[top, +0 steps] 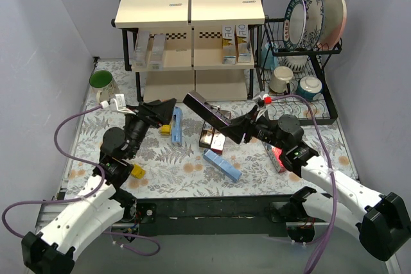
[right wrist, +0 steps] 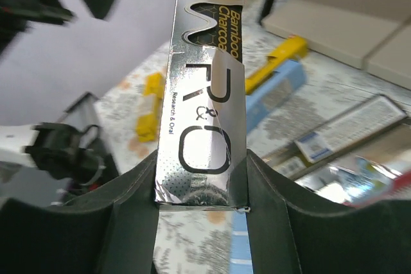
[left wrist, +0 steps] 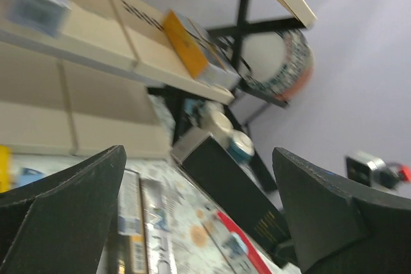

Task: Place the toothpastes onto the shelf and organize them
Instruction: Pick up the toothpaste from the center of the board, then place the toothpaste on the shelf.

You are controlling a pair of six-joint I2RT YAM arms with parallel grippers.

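Floral tablecloth [top: 186,166] beneath, right end effector [right wrist: 200,184] clamped on black-silver toothpaste carton [right wrist: 205,94], left end effector [left wrist: 199,152] wide apart.

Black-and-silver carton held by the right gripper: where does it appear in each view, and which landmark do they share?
Top external: the carton sits centre, tilted, in front of the shelf.
Left wrist: lower centre, slanting.
Right wrist: centre, gripped by the right gripper.
Shared landmark: the shelf's cream boards.
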